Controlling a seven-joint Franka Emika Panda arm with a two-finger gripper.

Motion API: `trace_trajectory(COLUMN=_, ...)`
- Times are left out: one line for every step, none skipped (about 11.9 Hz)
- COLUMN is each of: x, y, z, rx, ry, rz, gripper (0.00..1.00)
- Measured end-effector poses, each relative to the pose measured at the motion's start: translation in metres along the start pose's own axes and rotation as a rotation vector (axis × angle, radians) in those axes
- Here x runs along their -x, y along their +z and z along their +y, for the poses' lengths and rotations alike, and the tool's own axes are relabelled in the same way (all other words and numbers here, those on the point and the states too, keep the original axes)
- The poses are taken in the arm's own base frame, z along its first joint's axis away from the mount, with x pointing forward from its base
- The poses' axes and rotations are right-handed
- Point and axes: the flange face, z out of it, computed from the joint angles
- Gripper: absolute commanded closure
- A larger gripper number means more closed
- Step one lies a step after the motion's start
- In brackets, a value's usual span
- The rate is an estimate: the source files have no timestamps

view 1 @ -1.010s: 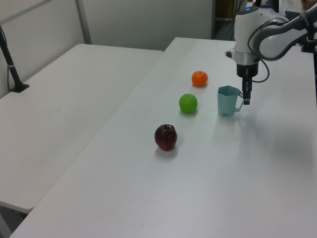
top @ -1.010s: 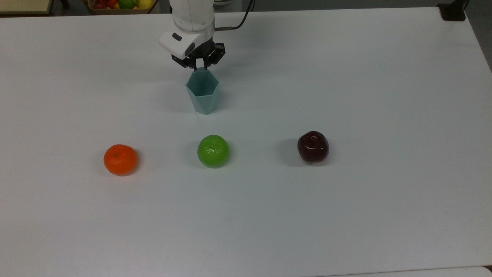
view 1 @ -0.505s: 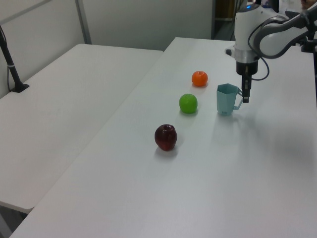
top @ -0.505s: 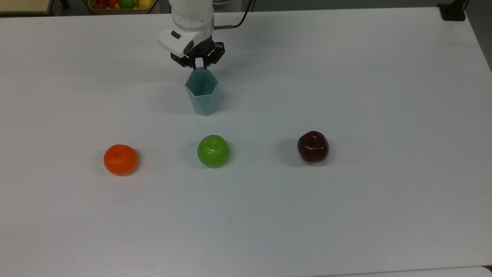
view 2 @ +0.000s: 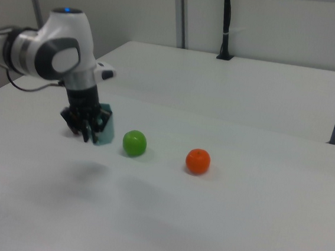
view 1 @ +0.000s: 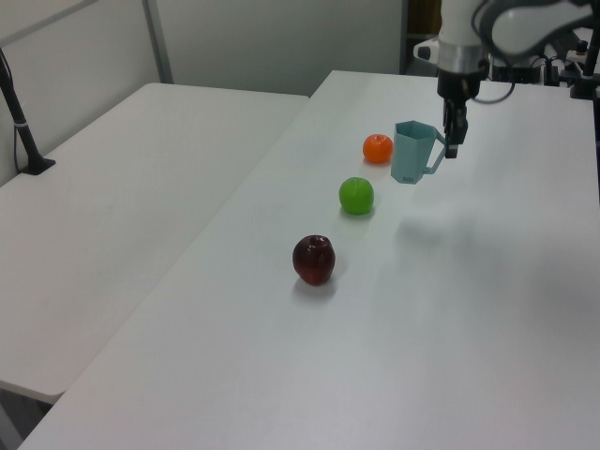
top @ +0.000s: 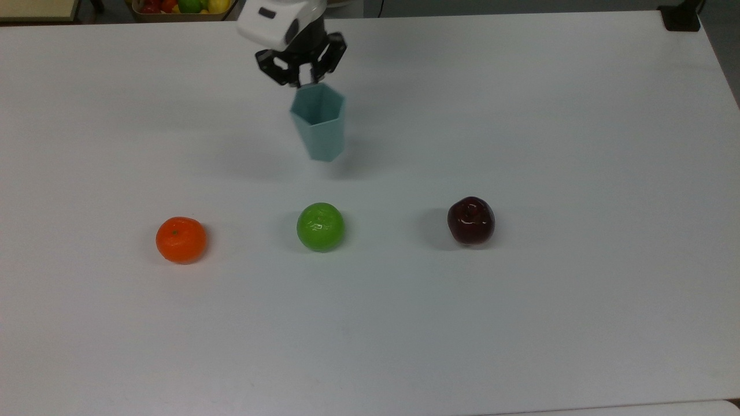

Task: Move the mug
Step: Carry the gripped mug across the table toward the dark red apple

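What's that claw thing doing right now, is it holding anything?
Gripper: fingers closed on the handle of the mug, holding it lifted clear of the table.

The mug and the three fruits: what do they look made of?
The mug: matte pale teal with flat facets and no glare, likely plastic or unglazed ceramic. The dark red apple, green apple and orange carry sharp glossy highlights, so possibly plastic replicas, though real fruit can't be ruled out.

Lab or test room: robot arm [view 1: 511, 23] mounted over bare white table [top: 520, 318], second white table [view 1: 122, 178] beside it, grey partition walls [view 2: 272, 23] behind.
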Motion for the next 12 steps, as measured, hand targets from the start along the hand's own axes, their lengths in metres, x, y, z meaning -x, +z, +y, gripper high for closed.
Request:
trace_trajectory(x=-0.006, y=-0.012, z=-0.014, rx=-0.029, ry=-0.062, rz=-0.012, gripper=0.97)
trace_trajectory(x=-0.013, y=-0.023, z=-0.034, rx=-0.041, ry=-0.12, rz=-0.016, gripper=0.96)
trace_trajectory(x=-0.023, y=-0.032, z=-0.062, rx=-0.044, ry=-0.178, rz=-0.013, gripper=0.96)
trace_trajectory(x=-0.03, y=-0.035, z=-0.094, rx=-0.046, ry=-0.237, rz=-0.018, gripper=0.96)
trace_trajectory(x=-0.033, y=-0.034, z=-0.115, rx=-0.048, ry=-0.275, rz=-0.024, gripper=0.96)
trace_trajectory(x=-0.038, y=-0.028, z=-0.141, rx=-0.051, ry=-0.321, rz=-0.035, gripper=0.96)
trace_trajectory(x=-0.043, y=-0.018, z=-0.164, rx=-0.055, ry=-0.362, rz=-0.053, gripper=0.96)
trace_trajectory(x=-0.047, y=-0.007, z=-0.183, rx=-0.057, ry=-0.388, rz=-0.067, gripper=0.96)
trace_trajectory(x=-0.053, y=0.006, z=-0.196, rx=-0.055, ry=-0.396, rz=-0.072, gripper=0.96)
trace_trajectory(x=-0.061, y=0.021, z=-0.205, rx=-0.043, ry=-0.401, rz=-0.071, gripper=0.96)
trace_trajectory(x=-0.071, y=0.041, z=-0.212, rx=-0.027, ry=-0.406, rz=-0.074, gripper=0.96)
trace_trajectory(x=-0.082, y=0.061, z=-0.218, rx=-0.012, ry=-0.411, rz=-0.087, gripper=0.96)
